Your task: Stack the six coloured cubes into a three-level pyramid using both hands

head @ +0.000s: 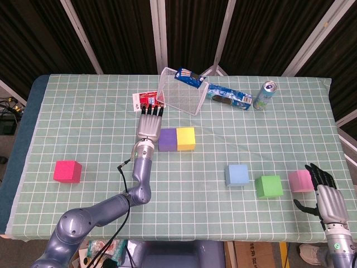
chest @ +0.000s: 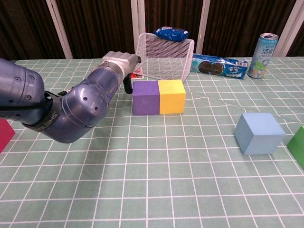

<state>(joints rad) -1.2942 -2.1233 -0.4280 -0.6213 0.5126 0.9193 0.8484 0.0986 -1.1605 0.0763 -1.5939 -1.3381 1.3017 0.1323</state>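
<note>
— Left hand (head: 149, 124)?
— Flat, fingers straight and side by side, pointing away toward the wire basket (head: 179, 92). Holding nothing. Pressed up just beside the purple cube (head: 167, 139), on its left face; actual contact hard to confirm from either view.
— And the purple cube itself?
— Standing on the green checked tablecloth (head: 83, 111), touching the yellow cube (head: 186, 138) on its right, the pair forming one row just in front of the basket.
— Right hand (head: 325, 194)?
— Low at the table's near right corner, fingers spread and raised, thumb out to the side, gripping nothing. Just right of the pink cube (head: 300, 181), apart from it.
— Remaining cubes, taken from the purple one?
— Red cube (head: 67, 171) well off to the left and nearer. Blue cube (head: 237, 175) nearer and to the right, green cube (head: 269, 186) just past that, pink last in the same line. All single, none stacked.
— Anything crowding the purple cube?
— Behind it, the basket tipped on its side with a blue snack packet (head: 188, 77) on top. A small red card (head: 145, 100) beyond the left fingertips. A biscuit packet (head: 228, 96) and a drinks can (head: 264, 95) further right along the far edge.
</note>
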